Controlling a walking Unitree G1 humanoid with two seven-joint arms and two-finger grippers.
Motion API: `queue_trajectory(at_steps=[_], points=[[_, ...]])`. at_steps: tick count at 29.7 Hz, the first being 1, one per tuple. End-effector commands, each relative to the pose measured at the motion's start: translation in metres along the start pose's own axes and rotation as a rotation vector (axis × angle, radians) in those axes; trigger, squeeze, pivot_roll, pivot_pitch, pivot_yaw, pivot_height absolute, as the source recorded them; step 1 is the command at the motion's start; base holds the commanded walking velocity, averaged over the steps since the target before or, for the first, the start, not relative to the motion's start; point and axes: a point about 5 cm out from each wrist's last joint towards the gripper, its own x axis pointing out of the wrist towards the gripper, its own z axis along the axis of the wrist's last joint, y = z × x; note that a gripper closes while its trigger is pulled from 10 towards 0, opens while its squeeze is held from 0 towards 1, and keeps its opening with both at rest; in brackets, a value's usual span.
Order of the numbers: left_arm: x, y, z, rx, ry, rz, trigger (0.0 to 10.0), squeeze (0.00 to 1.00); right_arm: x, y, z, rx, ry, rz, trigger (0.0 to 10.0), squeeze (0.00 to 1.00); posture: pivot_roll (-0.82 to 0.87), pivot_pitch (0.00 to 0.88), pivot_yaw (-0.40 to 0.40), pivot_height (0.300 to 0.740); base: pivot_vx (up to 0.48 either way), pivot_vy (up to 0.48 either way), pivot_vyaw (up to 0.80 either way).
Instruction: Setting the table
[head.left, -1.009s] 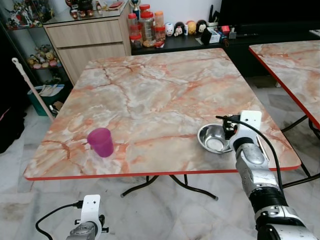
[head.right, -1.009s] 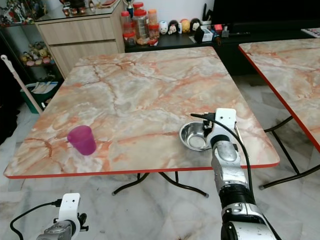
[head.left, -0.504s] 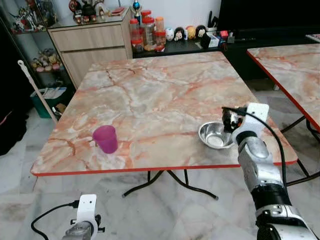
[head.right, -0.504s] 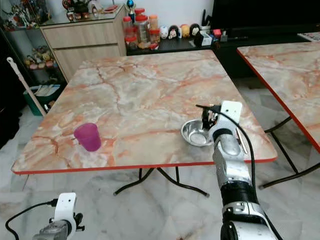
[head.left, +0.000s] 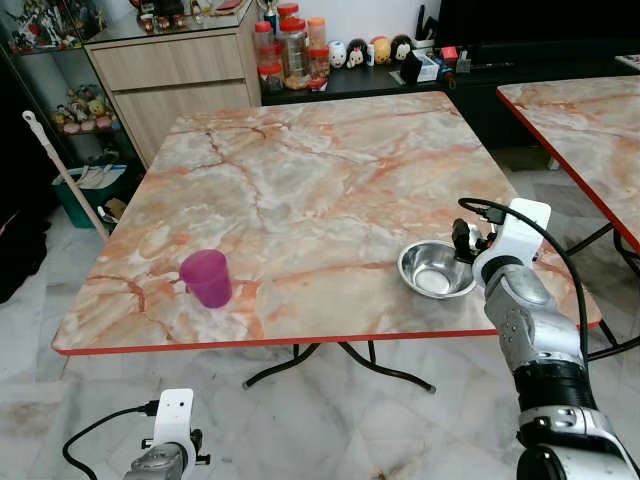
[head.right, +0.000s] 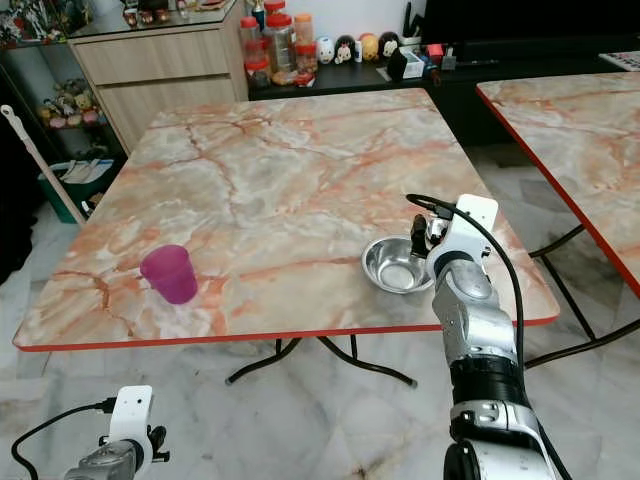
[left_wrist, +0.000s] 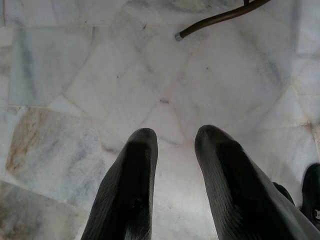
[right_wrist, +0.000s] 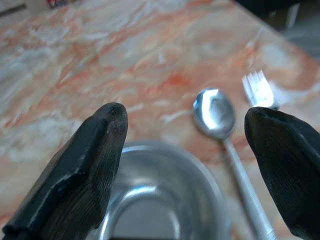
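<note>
Bowl (head.left: 436, 269) position on the table (head.left: 300, 170) matches the earlier frames, near the front right corner. Since then the right gripper (right_wrist: 187, 150) has drawn slightly back, so we judge the bowl placed. We see this gripper spread wide, holding nothing, above the bowl, with a spoon (right_wrist: 220, 125) and fork (right_wrist: 257, 89) beyond. The cup (head.left: 206, 279) stands well apart. The left gripper (left_wrist: 175, 175), narrowly parted, hangs idle.

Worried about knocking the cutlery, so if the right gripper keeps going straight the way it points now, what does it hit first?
Probably the bare table top well past the spoon; the right gripper is open wide, though depth is unclear.
</note>
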Motion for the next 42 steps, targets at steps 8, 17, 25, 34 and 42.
queue_trajectory(at_steps=[8,17,25,34,42], points=[[0.000,-0.002,0.001,0.011,0.010,0.003,10.0,0.00,-0.009,-0.004,-0.006,0.009,0.077,-0.019,10.0,0.00,-0.09,0.000,0.077,0.736,0.000,0.000,0.00],[0.000,-0.001,0.000,0.017,0.011,0.003,10.0,0.00,-0.011,-0.018,-0.008,0.018,0.102,-0.080,10.0,0.00,-0.09,0.000,0.080,0.736,0.000,0.000,0.00],[-0.001,0.006,-0.006,0.021,0.015,0.010,10.0,0.00,-0.008,-0.018,-0.017,0.056,0.142,-0.084,10.0,0.00,-0.09,0.000,0.081,0.736,0.000,0.000,0.00],[0.000,0.002,-0.002,0.024,0.012,0.007,10.0,0.00,-0.004,-0.014,-0.025,0.075,0.161,-0.052,10.0,0.00,-0.08,0.000,0.079,0.736,0.000,0.000,0.00],[0.000,0.000,-0.003,0.026,0.013,0.004,10.0,0.00,-0.001,-0.016,-0.033,0.079,0.177,-0.057,10.0,0.00,-0.08,0.000,0.079,0.736,0.000,0.000,0.00]])
